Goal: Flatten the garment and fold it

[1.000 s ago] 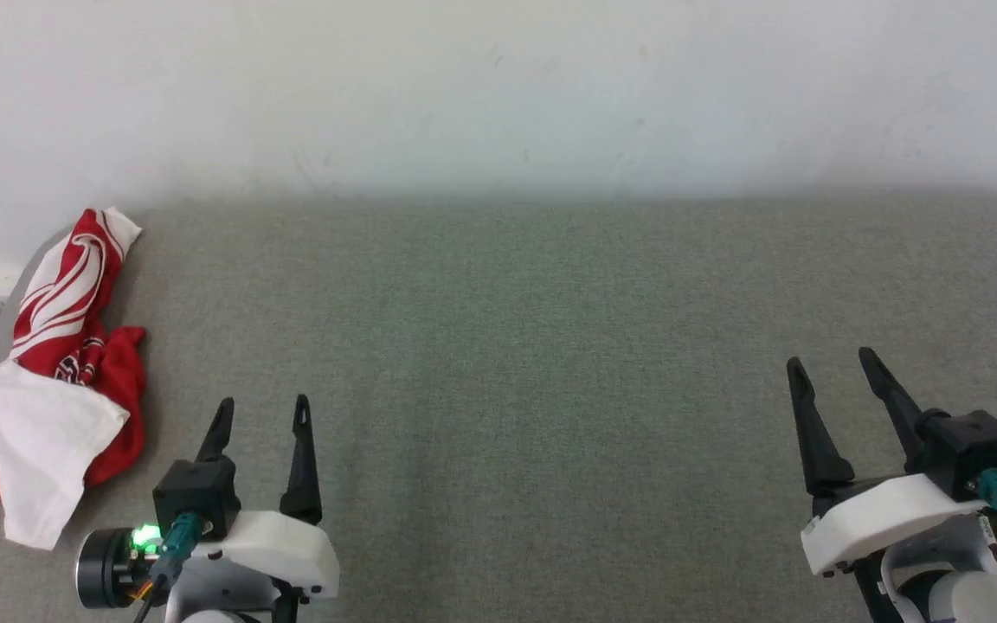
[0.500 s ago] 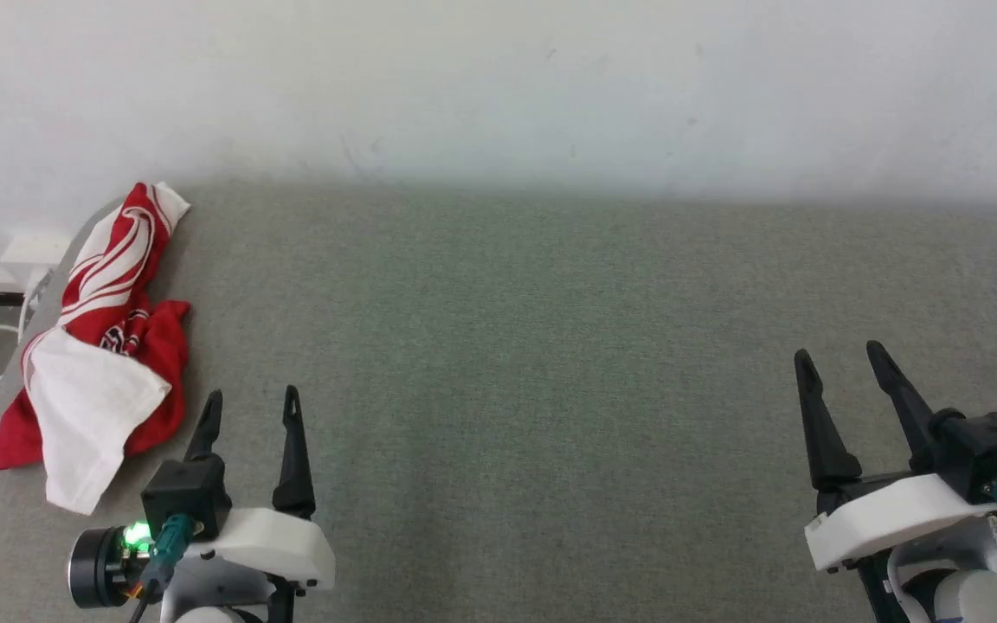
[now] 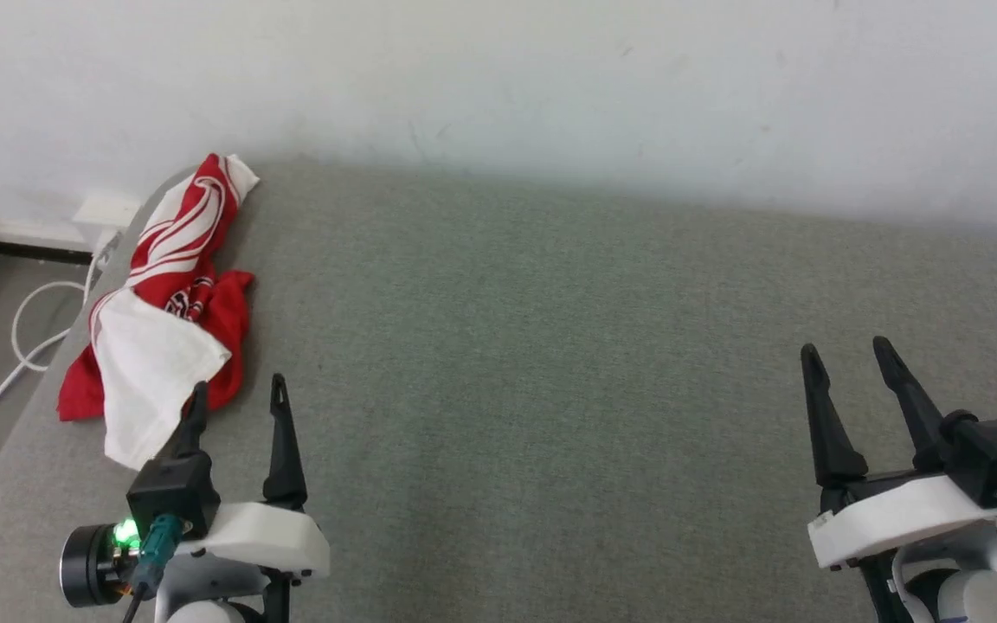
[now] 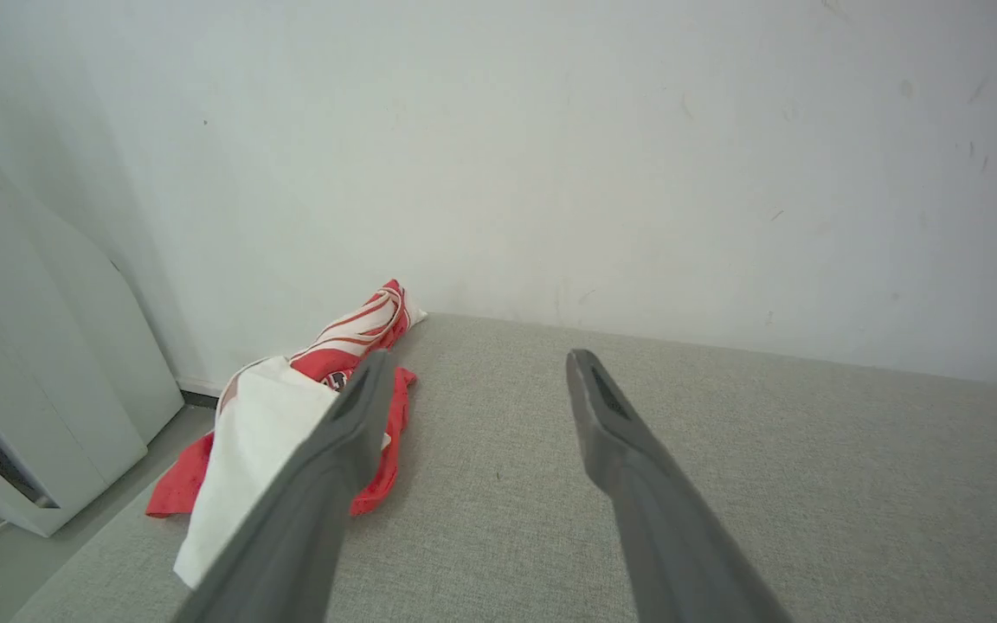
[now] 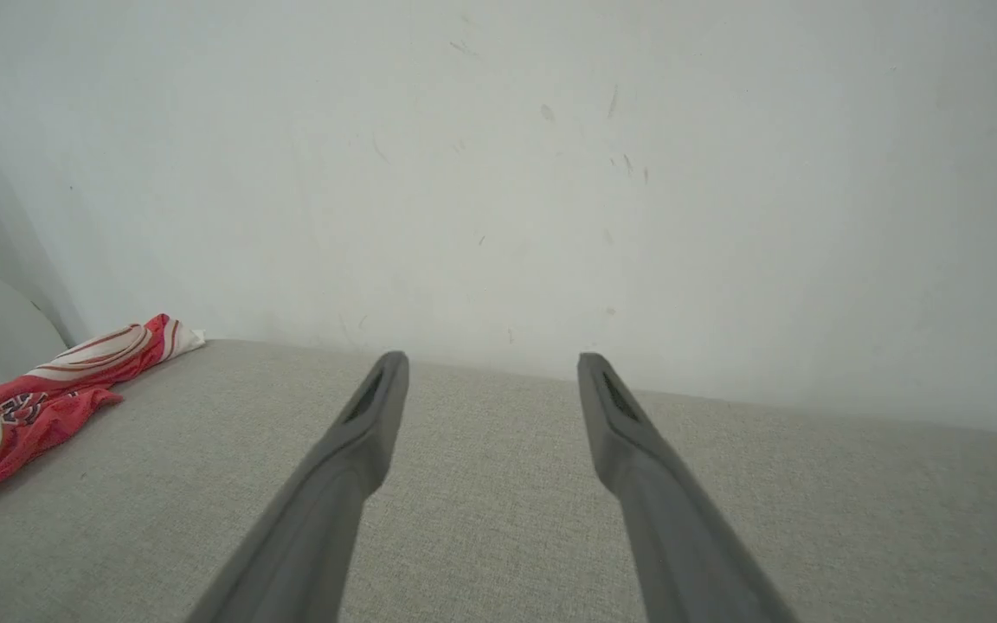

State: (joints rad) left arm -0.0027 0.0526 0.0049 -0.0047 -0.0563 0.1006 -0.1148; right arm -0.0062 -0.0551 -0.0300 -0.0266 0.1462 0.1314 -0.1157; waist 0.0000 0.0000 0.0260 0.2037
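While the garment (image 3: 171, 285) lies crumpled at the far left edge of the grey cloth-covered desk (image 3: 550, 372), close to the wall (image 3: 498, 78), both arms are held well above the near side, fingers pointing toward that wall. The left end effector (image 3: 237, 386) is released and empty, its outer finger just beside the shirt's white part. The right end effector (image 3: 845, 347), well apart, is spread and empty too.

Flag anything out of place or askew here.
The garment is the odd item: it lies bunched and twisted in a heap at the left edge of the grey surface, near the wall, not spread flat. Nothing else stands out.
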